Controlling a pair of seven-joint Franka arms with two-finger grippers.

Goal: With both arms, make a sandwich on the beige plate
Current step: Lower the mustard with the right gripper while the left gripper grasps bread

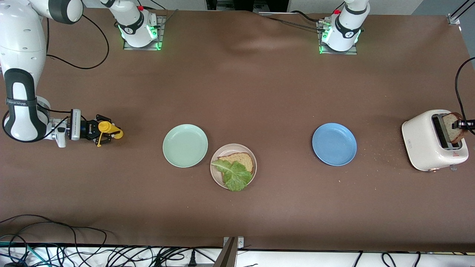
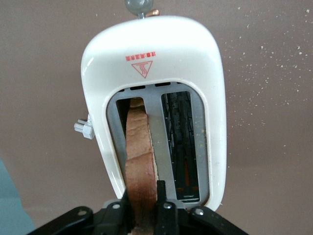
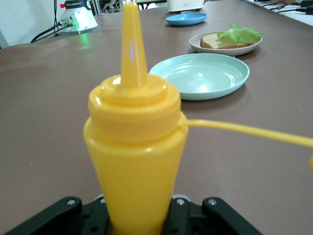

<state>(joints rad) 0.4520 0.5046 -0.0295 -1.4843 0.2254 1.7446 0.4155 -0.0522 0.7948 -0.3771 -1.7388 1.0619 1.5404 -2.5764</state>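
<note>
Lettuce (image 1: 235,175) lies on a bread slice (image 1: 241,161) in the beige plate (image 1: 218,177). Right gripper (image 1: 103,134), reaching level toward the mint-green plate (image 1: 185,145), clamps a yellow squeeze bottle (image 1: 108,128); left gripper (image 1: 461,124), pointing down, pinches a second slice (image 1: 452,126) in the toaster (image 1: 426,142).

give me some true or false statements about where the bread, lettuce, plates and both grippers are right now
1. The beige plate holds one bread slice with a lettuce leaf on it. True.
2. The left gripper grips a second slice in the toaster. True.
3. The right gripper is empty. False: it holds a yellow squeeze bottle.
4. The mint-green plate holds the lettuce. False: it holds nothing.
5. The blue plate touches the beige plate. False: they lie apart.
</note>
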